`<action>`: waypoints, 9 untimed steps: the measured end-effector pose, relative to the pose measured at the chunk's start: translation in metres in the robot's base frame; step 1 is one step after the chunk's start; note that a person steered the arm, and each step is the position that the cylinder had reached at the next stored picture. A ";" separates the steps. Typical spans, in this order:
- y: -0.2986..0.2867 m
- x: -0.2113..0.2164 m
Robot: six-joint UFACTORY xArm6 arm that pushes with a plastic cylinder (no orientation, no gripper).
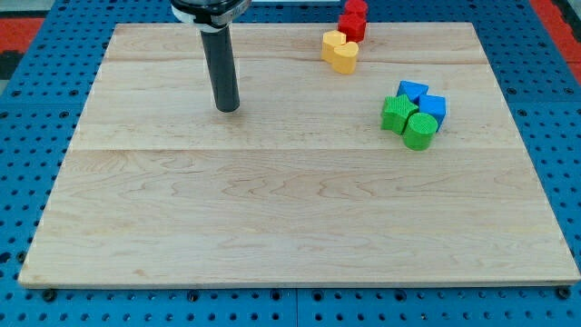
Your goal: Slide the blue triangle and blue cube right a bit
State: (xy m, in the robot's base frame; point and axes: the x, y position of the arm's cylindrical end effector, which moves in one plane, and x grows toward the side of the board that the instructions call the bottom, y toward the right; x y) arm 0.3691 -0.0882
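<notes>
The blue triangle [412,91] and the blue cube [434,108] lie side by side at the view's right, upper half of the wooden board [272,209]. A green star-shaped block [397,114] and a green cylinder [418,131] touch them on their left and lower sides. My tip [227,108] rests on the board far to the left of this cluster, touching no block.
A yellow heart-shaped block [340,51] and a red block [352,20] sit near the view's top edge, right of centre. The board lies on a blue perforated table [554,109].
</notes>
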 end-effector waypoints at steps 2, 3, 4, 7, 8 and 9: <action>0.067 0.006; 0.090 0.004; 0.121 0.003; 0.241 -0.042; 0.314 -0.050; 0.329 -0.015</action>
